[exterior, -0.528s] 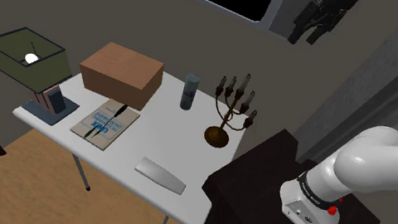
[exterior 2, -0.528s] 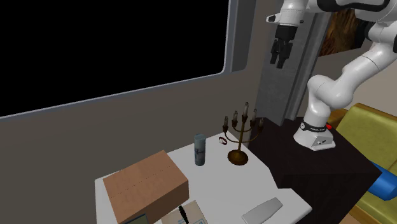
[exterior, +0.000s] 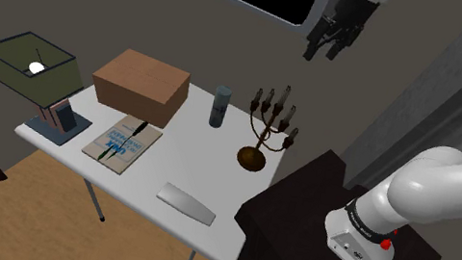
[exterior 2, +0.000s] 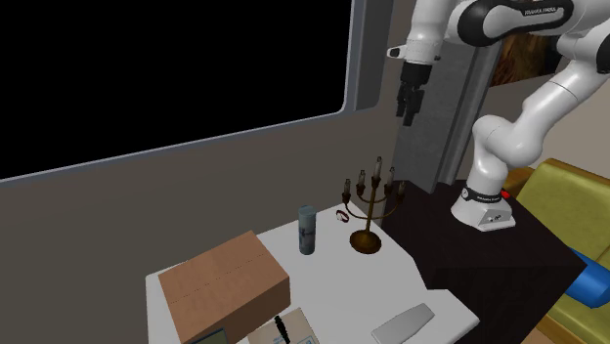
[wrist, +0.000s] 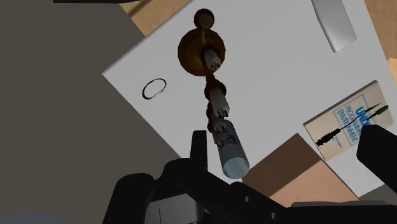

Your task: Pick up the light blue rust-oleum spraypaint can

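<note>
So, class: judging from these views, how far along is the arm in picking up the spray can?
Nothing is done yet: the spray can stands upright on the white table, between the brown box and the candelabra, untouched. In hand: the gripper hangs high above the table, open and holding nothing. Left: descend to the can, close on it, lift.

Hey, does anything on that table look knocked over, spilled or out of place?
Nothing stands out. The spray can stands upright between the cardboard box and the candelabra, which is upright too. The book lies flat with a thin cable across it. No spill shows on the table.
</note>
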Controlling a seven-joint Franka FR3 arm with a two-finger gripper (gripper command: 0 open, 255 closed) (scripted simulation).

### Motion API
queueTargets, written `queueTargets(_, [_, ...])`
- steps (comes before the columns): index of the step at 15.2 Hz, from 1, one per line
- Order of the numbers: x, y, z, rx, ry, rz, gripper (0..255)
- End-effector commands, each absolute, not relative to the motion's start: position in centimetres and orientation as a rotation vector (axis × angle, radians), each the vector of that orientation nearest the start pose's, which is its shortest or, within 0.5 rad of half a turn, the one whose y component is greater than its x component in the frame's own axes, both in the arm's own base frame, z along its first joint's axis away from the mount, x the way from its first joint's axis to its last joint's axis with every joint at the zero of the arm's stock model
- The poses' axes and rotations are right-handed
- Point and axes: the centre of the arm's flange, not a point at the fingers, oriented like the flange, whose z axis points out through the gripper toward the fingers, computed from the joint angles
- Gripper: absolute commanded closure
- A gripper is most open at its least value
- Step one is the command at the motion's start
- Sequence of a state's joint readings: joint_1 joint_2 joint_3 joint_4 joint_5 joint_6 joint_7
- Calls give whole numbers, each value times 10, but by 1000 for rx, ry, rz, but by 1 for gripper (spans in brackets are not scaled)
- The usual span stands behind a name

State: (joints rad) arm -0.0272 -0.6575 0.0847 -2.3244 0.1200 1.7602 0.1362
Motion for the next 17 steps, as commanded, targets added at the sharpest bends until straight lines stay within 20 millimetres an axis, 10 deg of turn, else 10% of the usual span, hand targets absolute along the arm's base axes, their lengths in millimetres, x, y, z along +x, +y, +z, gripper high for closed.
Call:
queueTargets(1, [379, 40, 560, -3063, 177, -126, 0])
queueTargets(17, [525, 58, 401, -3101, 225, -62, 0])
